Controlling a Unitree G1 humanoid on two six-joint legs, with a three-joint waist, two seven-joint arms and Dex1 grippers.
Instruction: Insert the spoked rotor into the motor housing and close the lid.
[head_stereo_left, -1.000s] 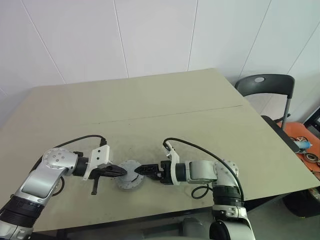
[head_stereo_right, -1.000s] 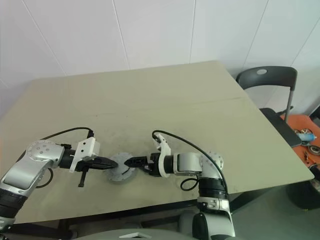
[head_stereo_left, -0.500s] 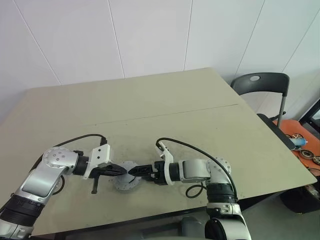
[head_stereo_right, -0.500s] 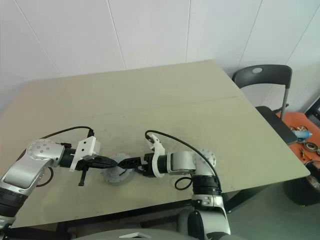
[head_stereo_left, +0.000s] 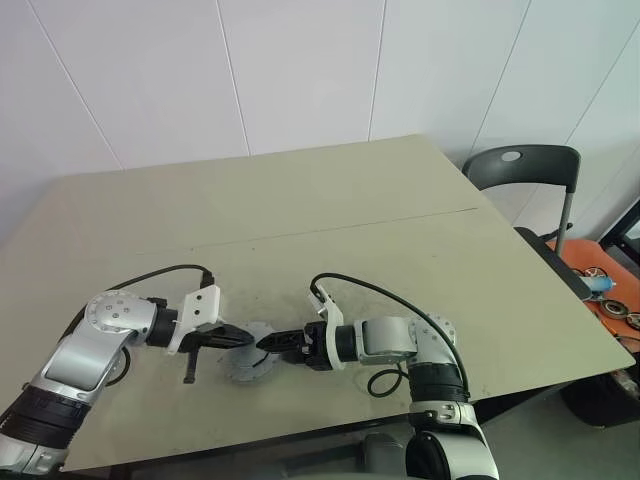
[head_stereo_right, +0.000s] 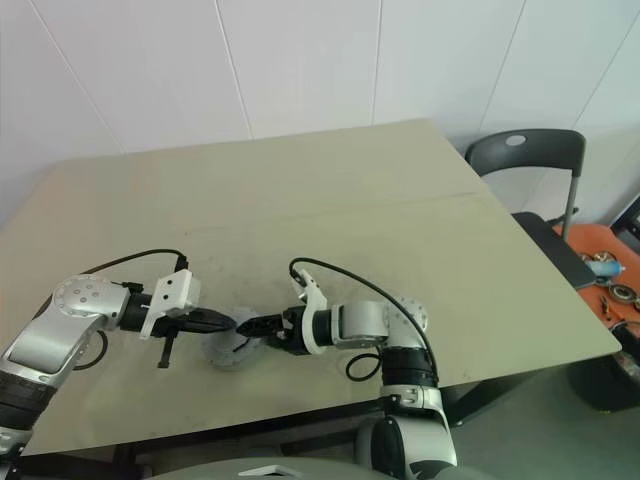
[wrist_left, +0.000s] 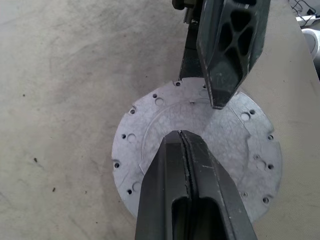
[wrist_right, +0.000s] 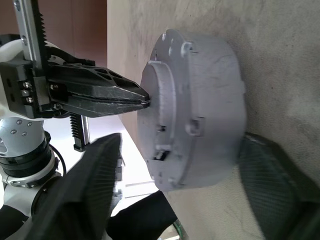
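The grey lid, with small holes round its rim, lies flat on top of the round motor housing near the table's front edge. My left gripper is shut, and its tip rests on the lid's raised centre. My right gripper reaches in from the other side with its fingers apart. One finger is above the lid, and the other is low beside the housing's wall. The spoked rotor is hidden.
The beige table stretches far behind and to both sides. A black chair stands off its right edge. An orange surface with loose parts lies at the far right.
The camera has shifted slightly. My right gripper's fingers have drawn closer together around the lid and housing. The left gripper stays shut on the same spot.
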